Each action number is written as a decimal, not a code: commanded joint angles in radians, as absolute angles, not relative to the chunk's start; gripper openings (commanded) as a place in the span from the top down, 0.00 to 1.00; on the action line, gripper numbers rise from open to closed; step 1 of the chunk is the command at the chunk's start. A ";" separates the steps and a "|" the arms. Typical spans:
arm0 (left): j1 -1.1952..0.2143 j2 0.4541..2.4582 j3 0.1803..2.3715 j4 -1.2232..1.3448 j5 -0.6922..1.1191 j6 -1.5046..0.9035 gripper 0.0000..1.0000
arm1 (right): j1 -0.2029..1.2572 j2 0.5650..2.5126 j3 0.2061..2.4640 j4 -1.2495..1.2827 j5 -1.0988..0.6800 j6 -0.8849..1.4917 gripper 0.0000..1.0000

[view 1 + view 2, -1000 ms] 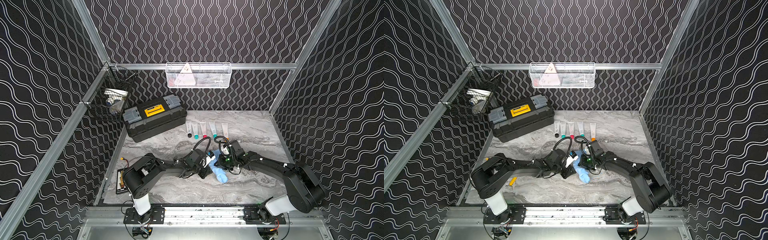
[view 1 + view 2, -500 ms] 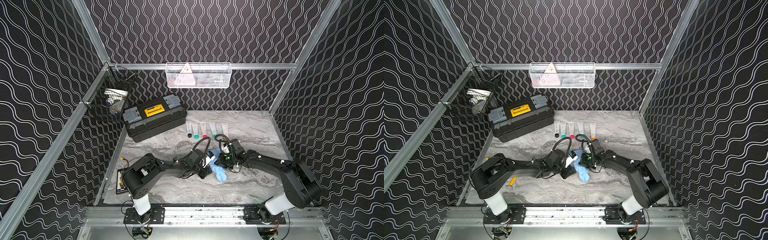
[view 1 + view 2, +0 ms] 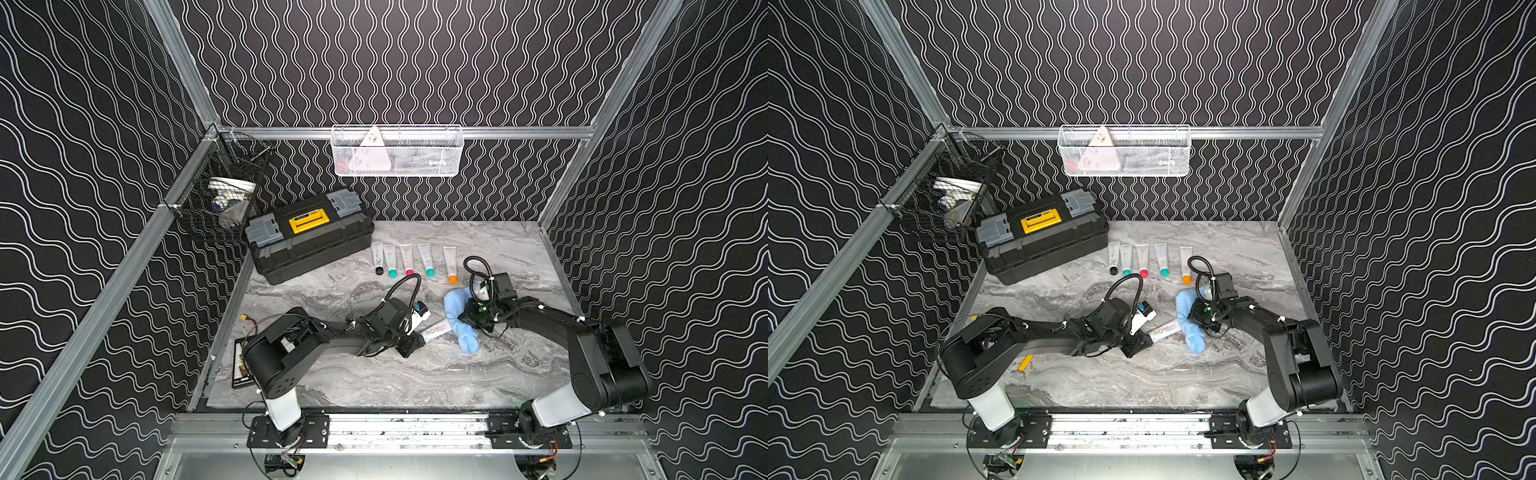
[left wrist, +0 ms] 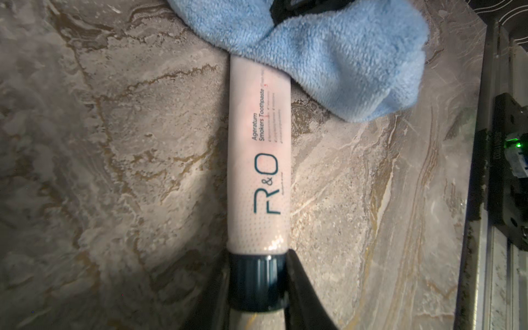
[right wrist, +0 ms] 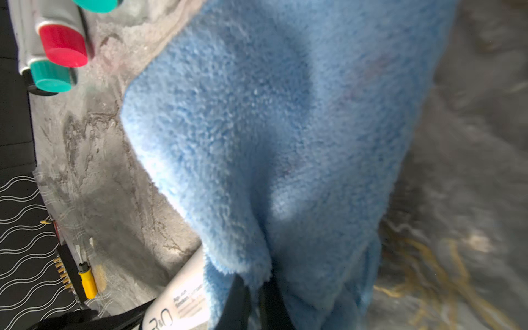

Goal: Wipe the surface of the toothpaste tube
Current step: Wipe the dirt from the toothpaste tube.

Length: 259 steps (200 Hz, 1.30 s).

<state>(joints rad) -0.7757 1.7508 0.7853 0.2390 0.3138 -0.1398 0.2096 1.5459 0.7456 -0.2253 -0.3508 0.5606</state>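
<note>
A white toothpaste tube [image 3: 435, 330] [image 3: 1165, 331] with a dark cap lies on the marble table, mid-floor. In the left wrist view my left gripper [image 4: 257, 274] is shut on the tube's cap [image 4: 257, 281], and the printed body of the tube [image 4: 258, 160] stretches away from it. My right gripper [image 5: 255, 288] [image 3: 471, 318] is shut on a fluffy blue cloth [image 5: 271, 128] [image 3: 459, 320]. The cloth [image 4: 337, 57] drapes over the tube's far end, hiding that end. The left gripper [image 3: 411, 343] lies low on the table.
Several other tubes [image 3: 415, 259] with coloured caps lie in a row behind. A black toolbox [image 3: 309, 235] stands at the back left. A black wire basket [image 3: 220, 203] hangs on the left wall, a white mesh basket [image 3: 397, 151] on the back wall. A small black board [image 3: 239, 365] lies at the left edge.
My right gripper has slid the blue cloth rightwards along the tube, away from the cap, uncovering more of the tube's body. The left gripper has kept its hold in place.
</note>
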 commanded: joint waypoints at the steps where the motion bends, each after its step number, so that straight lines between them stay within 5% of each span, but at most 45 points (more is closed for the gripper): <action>1: -0.776 1.749 0.787 0.287 0.325 -0.137 0.95 | 0.193 1.537 0.757 -0.253 -0.354 0.538 1.00; 131: -0.776 1.784 0.803 0.301 0.305 -0.182 0.95 | 0.217 1.494 0.772 -0.269 -0.414 0.554 1.00; 259: -0.879 1.937 0.996 0.334 0.152 -0.355 0.95 | 0.080 1.345 1.086 -0.453 -0.341 0.517 1.00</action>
